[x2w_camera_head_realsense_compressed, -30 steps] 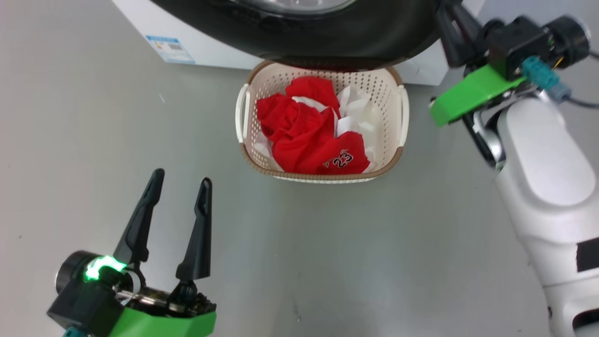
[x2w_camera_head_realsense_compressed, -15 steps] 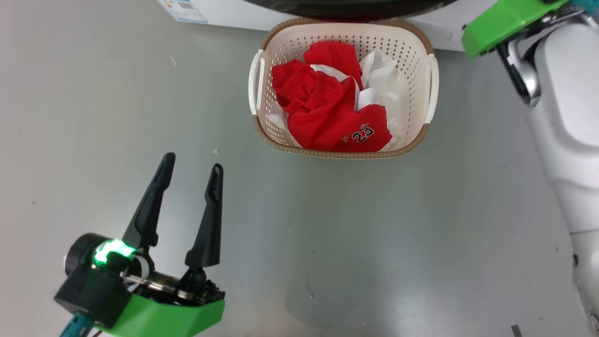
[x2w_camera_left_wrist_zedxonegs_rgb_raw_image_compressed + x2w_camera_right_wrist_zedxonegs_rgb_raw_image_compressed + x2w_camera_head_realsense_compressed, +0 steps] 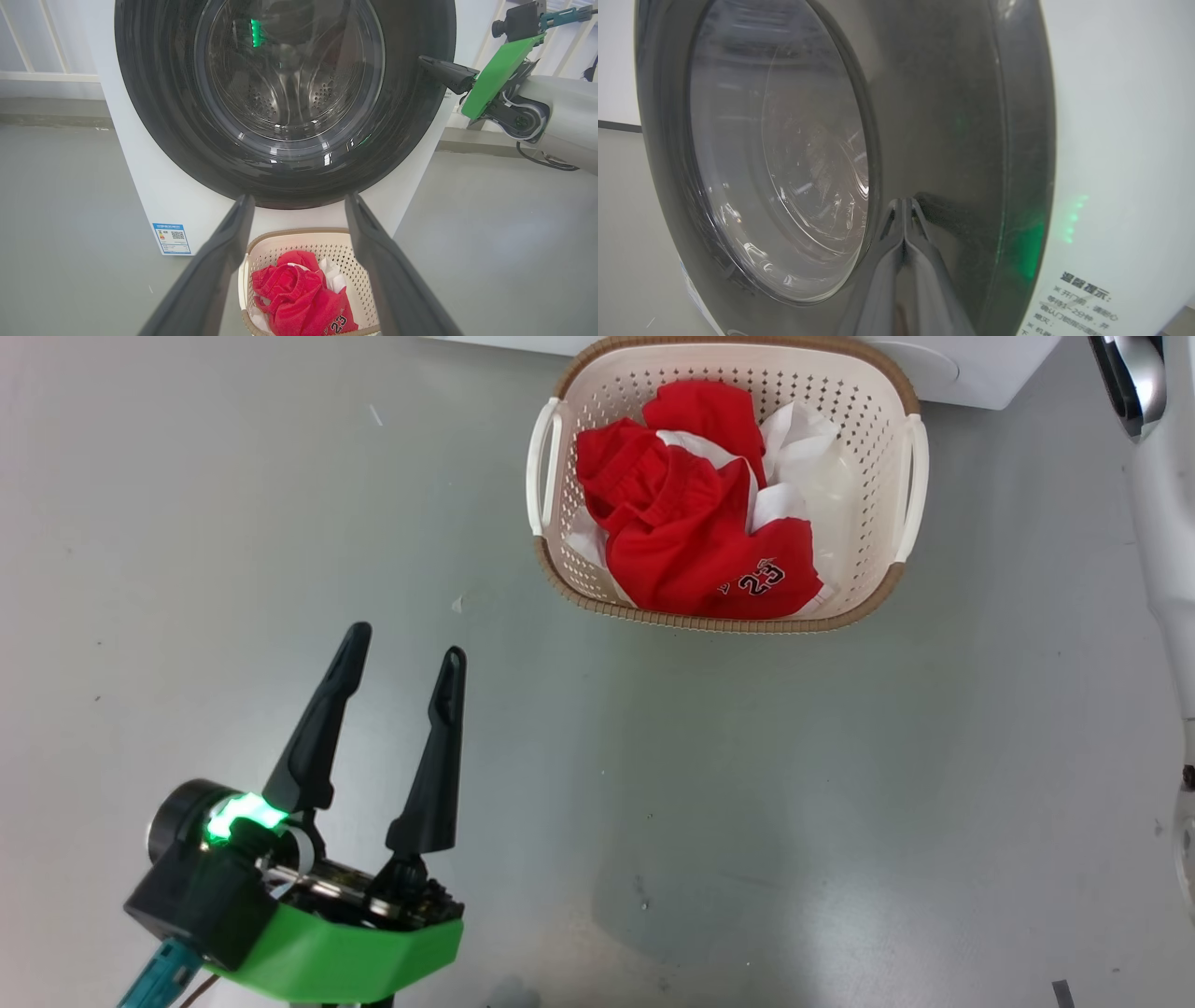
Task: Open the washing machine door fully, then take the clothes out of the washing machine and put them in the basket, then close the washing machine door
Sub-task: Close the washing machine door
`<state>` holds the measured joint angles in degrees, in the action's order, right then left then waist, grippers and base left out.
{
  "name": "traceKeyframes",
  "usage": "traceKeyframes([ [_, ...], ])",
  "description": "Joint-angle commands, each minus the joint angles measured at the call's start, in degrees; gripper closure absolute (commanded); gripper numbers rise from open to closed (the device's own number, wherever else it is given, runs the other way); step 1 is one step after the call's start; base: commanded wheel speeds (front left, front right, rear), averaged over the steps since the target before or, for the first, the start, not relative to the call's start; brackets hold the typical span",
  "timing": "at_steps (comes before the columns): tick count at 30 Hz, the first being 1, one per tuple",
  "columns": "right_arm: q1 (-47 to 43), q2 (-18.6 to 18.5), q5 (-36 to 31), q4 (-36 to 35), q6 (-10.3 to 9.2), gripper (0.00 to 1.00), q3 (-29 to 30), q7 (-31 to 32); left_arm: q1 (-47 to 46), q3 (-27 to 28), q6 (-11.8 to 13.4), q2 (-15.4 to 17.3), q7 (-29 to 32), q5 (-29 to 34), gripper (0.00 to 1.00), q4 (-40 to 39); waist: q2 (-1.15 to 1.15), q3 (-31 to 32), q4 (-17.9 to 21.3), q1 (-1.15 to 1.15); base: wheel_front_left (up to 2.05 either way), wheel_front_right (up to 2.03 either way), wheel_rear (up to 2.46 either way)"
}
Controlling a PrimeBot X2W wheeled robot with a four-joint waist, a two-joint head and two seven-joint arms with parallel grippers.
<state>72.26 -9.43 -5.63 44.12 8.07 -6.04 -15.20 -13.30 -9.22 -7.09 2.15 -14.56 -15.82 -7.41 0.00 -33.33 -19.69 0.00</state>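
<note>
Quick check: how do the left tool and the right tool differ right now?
The left tool is open, fingers spread; the right tool is shut, fingers together. The left tool hangs over the floor short of the basket, touching nothing; the right tool has its tip at the black rim of the door, seemingly against it. Both are empty, with dark fingers.

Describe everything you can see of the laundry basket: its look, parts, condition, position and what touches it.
The basket is a small cream-white rounded rectangle, plastic by its look, with walls perforated in rows of holes and a brown woven-look rim. A pale loop handle sits at each end. It stands upright on the grey floor just in front of the washing machine, below its door; whether they touch is unclear. Red and white clothes lie heaped inside, touching its walls.
</note>
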Motion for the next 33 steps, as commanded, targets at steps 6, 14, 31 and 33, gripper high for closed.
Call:
traceKeyframes([
  [6, -0.3, 2.4, 0.6, -1.5, -0.58, 1.0, 1.7, 0.2, -0.7, 2.7, -0.3, 0.8, -0.4, -1.0, 0.0, -0.7, 0.0, 0.3, 1.0, 0.0, 0.0, 0.0, 0.0],
  [14, -7.7, 4.4, 5.0, -4.1, -0.58, 1.0, 0.0, 0.2, -1.0, 4.0, 0.0, 0.7, -0.4, -3.5, 0.0, 0.2, 0.0, 2.8, 4.0, 0.0, 0.0, 0.0, 0.0],
  [31, -28.7, 6.0, 10.7, -17.1, -0.58, 0.0, -1.2, 0.2, 0.0, 7.2, 2.1, 0.7, -0.4, -2.9, 0.0, 2.4, 0.0, 11.0, 12.2, 0.0, 0.0, 0.0, 0.0],
  [33, -32.0, 6.2, 10.8, -19.1, -0.58, 0.0, -1.4, 0.2, 0.3, 7.6, 2.3, 0.7, -0.4, -2.5, 0.0, 2.7, 0.0, 12.2, 13.2, 0.0, 0.0, 0.0, 0.0],
])
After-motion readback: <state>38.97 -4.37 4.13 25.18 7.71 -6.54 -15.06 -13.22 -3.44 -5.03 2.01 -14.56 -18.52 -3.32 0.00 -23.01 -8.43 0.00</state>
